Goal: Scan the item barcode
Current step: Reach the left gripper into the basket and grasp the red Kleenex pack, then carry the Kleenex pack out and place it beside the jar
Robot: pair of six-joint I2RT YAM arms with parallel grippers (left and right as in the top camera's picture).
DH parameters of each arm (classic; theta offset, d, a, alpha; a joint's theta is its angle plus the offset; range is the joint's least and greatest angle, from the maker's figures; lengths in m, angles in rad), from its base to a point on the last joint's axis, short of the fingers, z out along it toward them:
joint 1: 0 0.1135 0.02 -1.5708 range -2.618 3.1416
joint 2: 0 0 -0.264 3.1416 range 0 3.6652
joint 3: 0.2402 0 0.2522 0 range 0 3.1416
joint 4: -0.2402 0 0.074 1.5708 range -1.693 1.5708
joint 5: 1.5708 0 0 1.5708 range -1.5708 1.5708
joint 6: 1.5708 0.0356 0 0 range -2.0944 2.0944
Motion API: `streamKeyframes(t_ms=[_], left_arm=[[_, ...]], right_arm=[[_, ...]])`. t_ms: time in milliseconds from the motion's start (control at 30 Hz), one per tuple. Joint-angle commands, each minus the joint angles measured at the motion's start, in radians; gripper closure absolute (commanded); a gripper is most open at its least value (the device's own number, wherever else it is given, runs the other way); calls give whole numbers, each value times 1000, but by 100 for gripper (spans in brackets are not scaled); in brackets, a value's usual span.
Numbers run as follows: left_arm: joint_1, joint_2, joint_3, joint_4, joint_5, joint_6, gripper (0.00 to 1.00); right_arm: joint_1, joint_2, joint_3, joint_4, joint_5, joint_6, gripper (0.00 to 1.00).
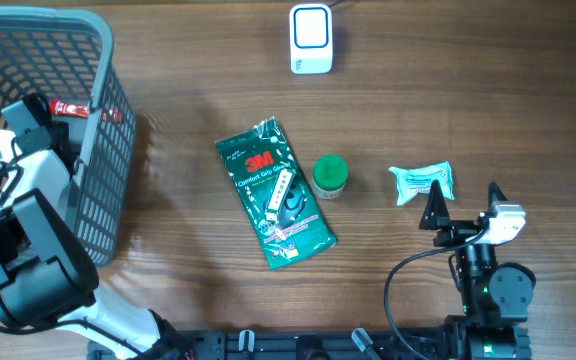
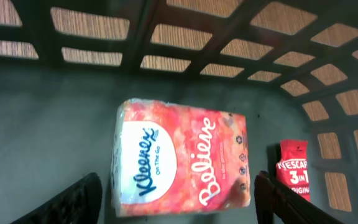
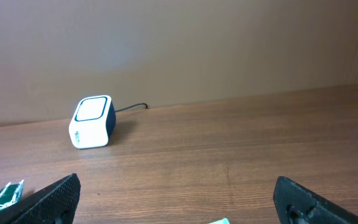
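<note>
Orange-pink wrap covers the Kleenex pack (image 2: pixel 182 162), which lies flat on the floor of the grey basket (image 1: pixel 98 150) at the left end of the bench (image 1: pixel 468 90). The left hand (image 2: pixel 178 180) hangs over it, fingers spread to either side, with no squeeze showing. A red Nescafé sachet (image 2: pixel 293 168) sits near the basket wall, apart from the pack. The white scanner (image 1: pixel 310 38) stands at the far middle. The right hand (image 3: pixel 176 183), near right, is spread wide beside a pale teal packet (image 1: pixel 423 183). A green 3M packet (image 1: pixel 273 195) and a green-lidded jar (image 1: pixel 330 175) lie side by side mid-bench.
</note>
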Motion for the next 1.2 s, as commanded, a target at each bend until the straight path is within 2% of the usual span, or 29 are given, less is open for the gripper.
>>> streamKeyframes(t_ms=[0, 33, 100, 133, 167, 267, 367, 500, 633, 700, 733, 767, 833, 933, 1000, 1100, 1167], left_arm=[[14, 51, -5, 18, -41, 3, 27], [16, 67, -5, 16, -41, 3, 33], [16, 79, -5, 18, -42, 3, 55], [16, 78, -5, 23, -47, 8, 87], [17, 78, -5, 28, -49, 28, 96], [18, 52, -5, 26, -48, 102, 96], [18, -39, -5, -19, -49, 109, 96], [18, -355, -5, -92, -48, 108, 96], [10, -745, -5, -138, -24, 104, 96], [-17, -921, -5, -171, 116, 104, 96], [-43, -990, -5, -195, 251, 104, 96], [-98, -1050, -5, -224, 460, 105, 96], [-232, -1059, -5, -274, 674, 105, 96], [-447, -970, -5, -399, 673, 111, 96], [-603, -846, -5, -441, 673, 184, 96], [-814, -615, -5, -396, 674, 319, 96], [-948, -451, -5, -284, 691, 436, 96]], right_arm=[[2, -5, -1, 3, 10, 2, 0], [2, -5, -1, 3, 10, 2, 0], [2, -5, -1, 3, 10, 2, 0], [2, -5, -1, 3, 10, 2, 0], [2, -5, -1, 3, 10, 2, 0], [2, -5, -1, 3, 10, 2, 0], [2, -5, -1, 3, 10, 2, 0], [2, -5, -1, 3, 10, 2, 0], [2, -5, -1, 3, 10, 2, 0], [2, -5, -1, 3, 10, 2, 0], [2, -5, -1, 3, 10, 2, 0], [2, -5, -1, 3, 10, 2, 0], [2, -5, -1, 3, 10, 2, 0], [2, -5, -1, 3, 10, 2, 0], [2, -5, -1, 3, 10, 2, 0], [2, -5, -1, 3, 10, 2, 0], [2, -5, -1, 3, 10, 2, 0]])
